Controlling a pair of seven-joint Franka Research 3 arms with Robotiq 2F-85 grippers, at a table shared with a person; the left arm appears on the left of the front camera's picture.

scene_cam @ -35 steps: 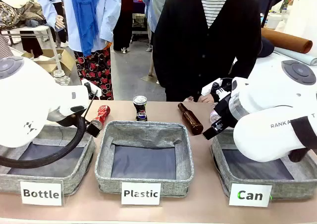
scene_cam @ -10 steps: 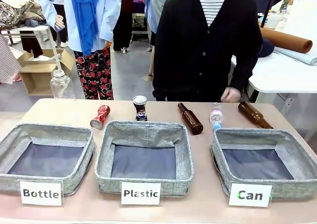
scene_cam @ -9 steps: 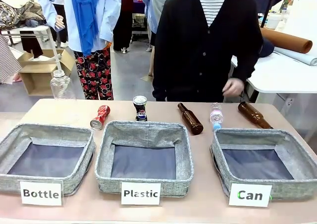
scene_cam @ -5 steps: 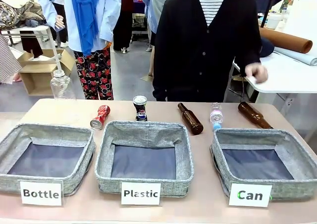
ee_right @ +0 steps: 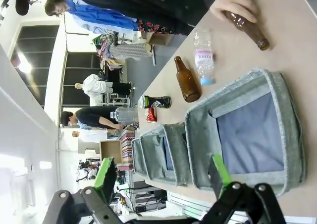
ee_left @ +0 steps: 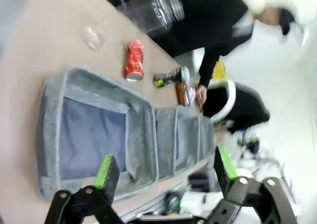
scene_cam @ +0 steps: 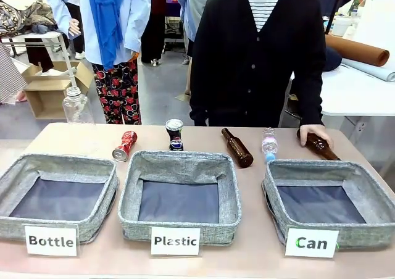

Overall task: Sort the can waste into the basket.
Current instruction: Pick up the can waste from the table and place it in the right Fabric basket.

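A dented red can [scene_cam: 125, 145] lies on its side at the far left of the table. A dark Pepsi can [scene_cam: 174, 134] stands upright to its right. The grey basket labelled "Can" [scene_cam: 327, 165] sits at the near right with nothing in it. In the left wrist view my left gripper [ee_left: 165, 167] hangs open high above the table, far from the red can [ee_left: 134, 60] and the Pepsi can [ee_left: 171, 77]. My right gripper [ee_right: 162, 172] is open too, back from the Can basket [ee_right: 198, 135], with the Pepsi can [ee_right: 154, 102] and the red can [ee_right: 150, 115] far off.
Baskets labelled "Bottle" [scene_cam: 62, 162] and "Plastic" [scene_cam: 179, 158] stand left of the Can basket. Behind them lie a brown bottle [scene_cam: 237, 148], a clear plastic bottle [scene_cam: 268, 144] and a second brown bottle [scene_cam: 320, 144] under the person's hand [scene_cam: 313, 132]. A clear jar [scene_cam: 75, 106] stands far left.
Both arms have drawn back out of the front view since the oldest frame. The person's hand rose from the table and came back down onto the right brown bottle.
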